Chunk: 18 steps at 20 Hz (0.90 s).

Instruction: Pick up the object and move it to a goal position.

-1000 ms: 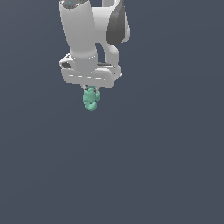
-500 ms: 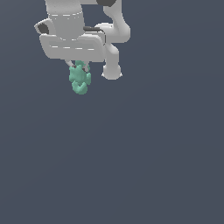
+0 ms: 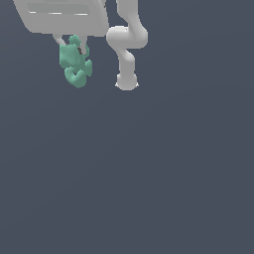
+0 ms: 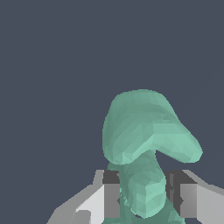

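Holding the object (image 3: 75,64) clamped in my hand (image 3: 71,45) high at the exterior view's upper left, I worry its lumpy shape, pinched only at a narrow neck, could twist or slip free mid-carry.

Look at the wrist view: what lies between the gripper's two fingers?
The teal object lies there, its narrow part pinched between the gripper fingers. The wrist view shows this most clearly.

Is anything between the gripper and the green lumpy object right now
No. The gripper is shut on the object, its fingers pressing it from both sides. Nothing else is visible around it, only plain dark background.
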Each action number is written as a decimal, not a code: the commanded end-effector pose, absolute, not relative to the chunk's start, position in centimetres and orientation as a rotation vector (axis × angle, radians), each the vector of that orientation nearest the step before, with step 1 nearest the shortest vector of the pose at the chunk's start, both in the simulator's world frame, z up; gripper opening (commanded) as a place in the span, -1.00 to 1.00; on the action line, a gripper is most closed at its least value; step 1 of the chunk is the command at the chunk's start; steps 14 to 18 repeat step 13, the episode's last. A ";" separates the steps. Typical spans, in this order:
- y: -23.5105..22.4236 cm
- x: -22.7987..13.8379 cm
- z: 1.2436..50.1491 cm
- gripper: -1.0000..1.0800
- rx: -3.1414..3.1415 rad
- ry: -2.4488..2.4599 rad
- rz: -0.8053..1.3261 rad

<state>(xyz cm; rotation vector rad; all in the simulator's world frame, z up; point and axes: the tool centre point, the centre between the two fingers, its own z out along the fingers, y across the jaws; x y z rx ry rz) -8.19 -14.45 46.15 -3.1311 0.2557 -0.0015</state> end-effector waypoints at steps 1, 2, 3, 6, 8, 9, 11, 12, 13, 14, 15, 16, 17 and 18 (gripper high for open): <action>-14.8 -8.1 47.6 -1.00 -3.131 0.254 0.000; -15.0 -8.1 48.0 -1.00 -3.131 0.254 0.000; -15.1 -8.1 48.4 -1.00 -3.131 0.254 0.000; -15.3 -8.0 49.3 -1.00 -3.131 0.254 0.000; -15.5 -7.9 49.7 -1.00 -3.131 0.254 0.000; -15.5 -7.9 49.8 -1.00 -3.131 0.254 0.000; -15.6 -7.9 50.0 -1.00 -3.131 0.254 0.000; -15.6 -7.9 50.1 -1.00 -3.131 0.254 0.000; -15.6 -7.9 50.1 -1.00 -3.131 0.254 0.000; -15.6 -7.9 50.1 -1.00 -3.131 0.254 0.000; -15.6 -7.9 50.1 -1.00 -3.131 0.254 0.000; -15.6 -7.9 50.1 -1.00 -3.131 0.254 0.000; -15.6 -7.9 50.1 -1.00 -3.131 0.254 0.000; -15.6 -7.9 50.1 -1.00 -3.131 0.254 0.000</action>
